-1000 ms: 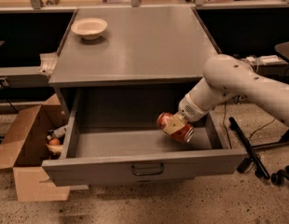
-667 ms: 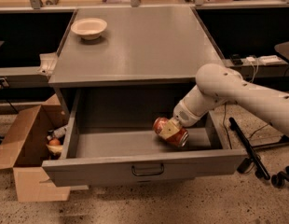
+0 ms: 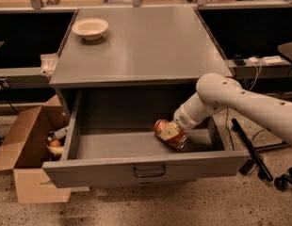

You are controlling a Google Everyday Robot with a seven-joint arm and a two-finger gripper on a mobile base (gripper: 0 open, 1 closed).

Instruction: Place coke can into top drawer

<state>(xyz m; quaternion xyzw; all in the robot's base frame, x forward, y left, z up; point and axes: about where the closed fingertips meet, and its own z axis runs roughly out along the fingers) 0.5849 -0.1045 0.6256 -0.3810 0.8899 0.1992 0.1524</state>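
Observation:
The top drawer (image 3: 108, 167) is pulled wide open, a grey metal box with a dark bar handle (image 3: 149, 172) on its front panel. The coke can (image 3: 166, 132), red-orange with white markings, lies tilted on its side inside the drawer at the right, low over or on the floor. My gripper (image 3: 174, 130) reaches down into the drawer from the right on a white arm (image 3: 240, 100) and sits right at the can. One beige gripper finger shows across the can's near side.
A cream bowl (image 3: 90, 28) stands on the grey cabinet top (image 3: 146, 46) at the back left. An open brown cardboard box (image 3: 24, 147) with items stands on the floor left of the drawer. A black stand leg (image 3: 249, 149) lies at the right.
The arm has carried the coke can leftward and slightly lower inside the drawer. The can now lies closer to the drawer floor.

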